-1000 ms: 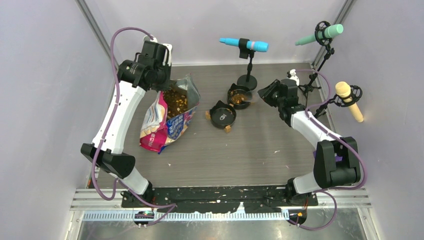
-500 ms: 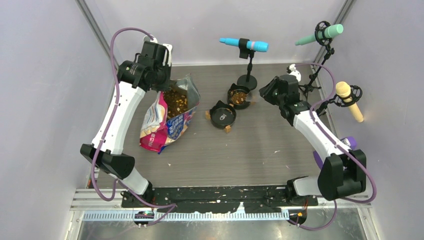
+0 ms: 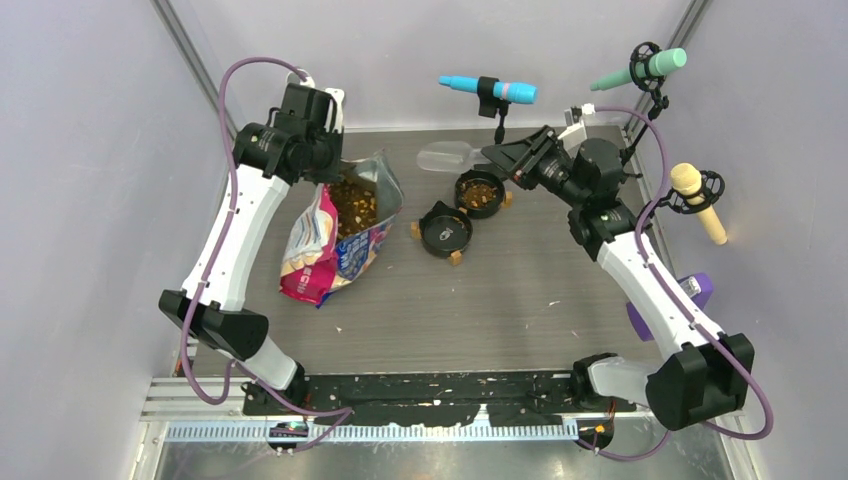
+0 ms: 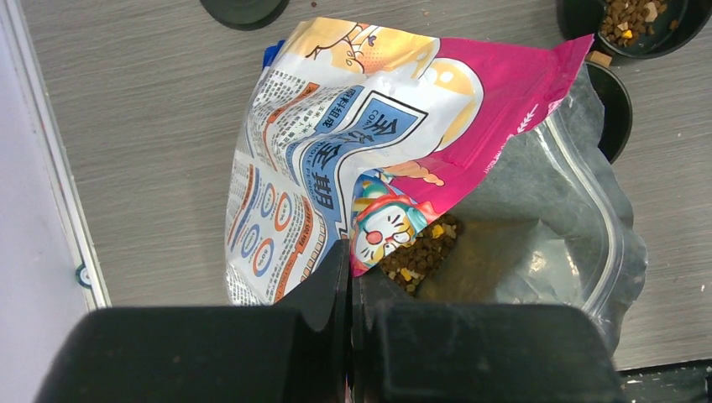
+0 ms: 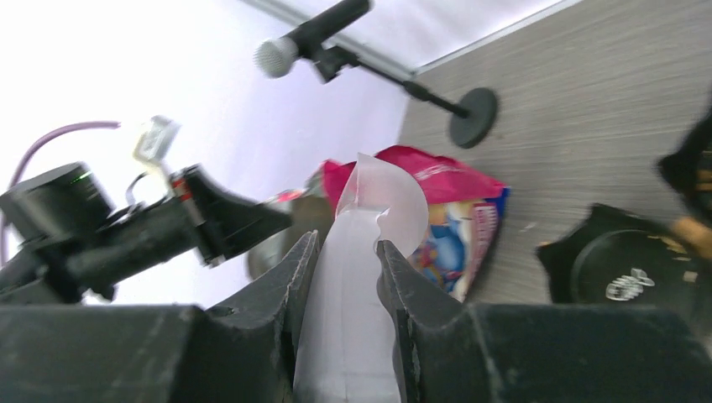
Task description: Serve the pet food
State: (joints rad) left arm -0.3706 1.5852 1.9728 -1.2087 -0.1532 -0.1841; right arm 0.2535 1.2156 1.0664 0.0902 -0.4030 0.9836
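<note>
The pink-and-blue bag [image 3: 335, 245] lies open on the table's left, with brown kibble [image 3: 355, 203] showing in its mouth. My left gripper [image 3: 322, 168] is shut on the bag's upper edge; in the left wrist view the jaws [image 4: 349, 252] pinch the printed bag [image 4: 336, 159] beside the kibble [image 4: 420, 250]. My right gripper [image 3: 503, 157] is shut on the handle of a translucent scoop [image 3: 447, 155], held in the air behind the bowls and pointing toward the bag. The right wrist view shows this gripper [image 5: 346, 245] clamped on the scoop [image 5: 369, 210]; I cannot tell what is in the scoop.
Two black bowls stand mid-table: one [image 3: 478, 192] holds kibble, the nearer one [image 3: 445, 231] looks nearly empty. Microphones on stands stand at the back and right: blue [image 3: 490, 88], green [image 3: 640, 69], yellow [image 3: 697, 202]. A purple object [image 3: 700, 288] sits at the right wall.
My right arm has risen and swung left from beside the filled bowl, bringing the scoop into view behind the bowls. The left arm and bag have not moved.
</note>
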